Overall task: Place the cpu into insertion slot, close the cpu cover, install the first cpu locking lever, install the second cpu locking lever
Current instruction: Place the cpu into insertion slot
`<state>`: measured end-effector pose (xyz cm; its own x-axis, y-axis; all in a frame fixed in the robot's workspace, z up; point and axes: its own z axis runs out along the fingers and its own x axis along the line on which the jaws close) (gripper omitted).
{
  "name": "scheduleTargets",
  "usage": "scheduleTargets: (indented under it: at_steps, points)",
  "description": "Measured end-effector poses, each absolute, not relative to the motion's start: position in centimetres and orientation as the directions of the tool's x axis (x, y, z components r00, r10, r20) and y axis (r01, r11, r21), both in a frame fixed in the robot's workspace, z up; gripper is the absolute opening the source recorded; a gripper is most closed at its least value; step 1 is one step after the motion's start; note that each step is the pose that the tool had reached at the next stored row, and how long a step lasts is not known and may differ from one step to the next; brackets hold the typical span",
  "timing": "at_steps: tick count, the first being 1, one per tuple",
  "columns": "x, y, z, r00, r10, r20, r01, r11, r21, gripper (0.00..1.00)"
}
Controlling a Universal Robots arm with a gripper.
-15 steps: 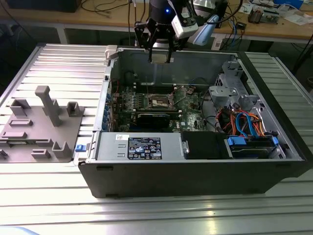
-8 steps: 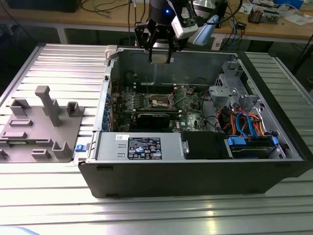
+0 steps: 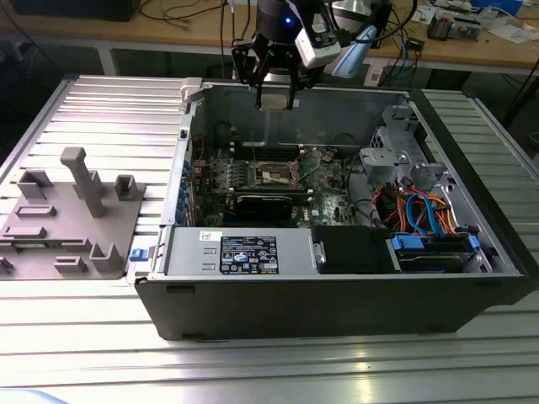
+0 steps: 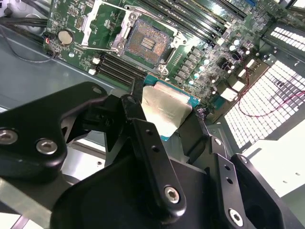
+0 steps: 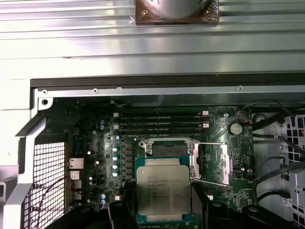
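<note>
Currently the pincer (image 3: 275,99) is clenched on the cpu (image 5: 163,191), its black fingers (image 4: 147,143) pressing the chip's opposite edges, metal top facing the first wrist view. In the exterior view the chip hangs high over the open computer case (image 3: 337,295), about level with the rim of its far wall and well above the green motherboard (image 5: 95,143). The insertion slot (image 5: 167,149) lies bare on the board, dark centre exposed. The cpu cover (image 5: 228,166) is swung open beside it, so nothing has been seated yet.

The risks look to be these. The hold is on thin edges alone, so a jolt or a slight tilt could let the chip slip and drop onto the board. If the chip comes down skewed or turned the wrong way relative to the slot's rim, it would probably sit crooked and could bend the fine contacts inside. The raised cover stands just beside the slot, and a finger straying sideways might knock it
</note>
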<state>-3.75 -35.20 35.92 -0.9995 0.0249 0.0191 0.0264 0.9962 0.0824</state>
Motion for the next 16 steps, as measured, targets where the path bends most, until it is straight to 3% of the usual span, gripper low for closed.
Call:
scheduleTargets:
  at_steps: [16]
  points:
    - [-3.75, -35.2, 35.56, -1.0, 0.025, 0.019, 0.026, 0.996, 0.082, 0.55]
